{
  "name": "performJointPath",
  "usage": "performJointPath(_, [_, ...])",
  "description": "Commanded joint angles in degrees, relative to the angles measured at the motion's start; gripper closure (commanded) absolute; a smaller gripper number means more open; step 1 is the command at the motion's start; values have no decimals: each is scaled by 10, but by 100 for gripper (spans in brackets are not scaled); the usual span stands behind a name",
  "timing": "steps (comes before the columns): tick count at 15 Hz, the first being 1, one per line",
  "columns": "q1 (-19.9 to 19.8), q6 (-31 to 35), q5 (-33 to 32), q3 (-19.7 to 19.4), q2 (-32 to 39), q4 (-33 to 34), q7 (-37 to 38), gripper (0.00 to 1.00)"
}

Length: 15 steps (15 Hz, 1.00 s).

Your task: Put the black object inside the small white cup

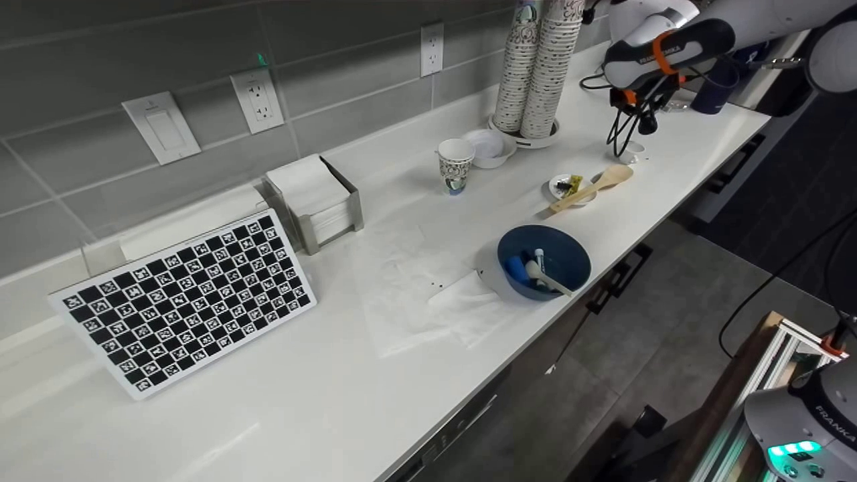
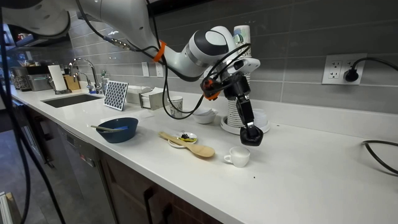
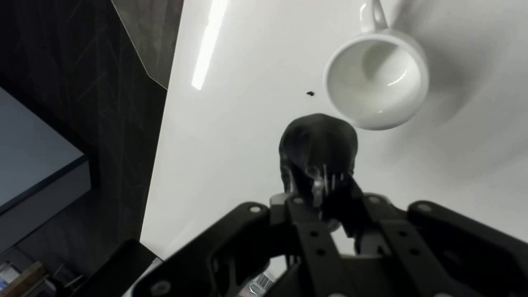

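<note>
In an exterior view, my gripper (image 2: 249, 125) hangs with fingers closed on the black object (image 2: 251, 137); the small white cup (image 2: 237, 158) stands below and beside them; in an exterior view, I see it between them and the wooden spoon (image 1: 614, 176); in the wrist view, the fingertips hold the black object just beside the cup's rim, a dark speck (image 3: 310, 93) ahead.

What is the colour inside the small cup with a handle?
The small cup is white inside; the wrist view shows this best.
</note>
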Motion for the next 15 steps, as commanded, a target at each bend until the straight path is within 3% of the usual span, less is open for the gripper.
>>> performJointPath(1, [4,-48,-11,0,6,25,-22,95])
performJointPath(15, [2,-85,-2,15,5,40,-56,95])
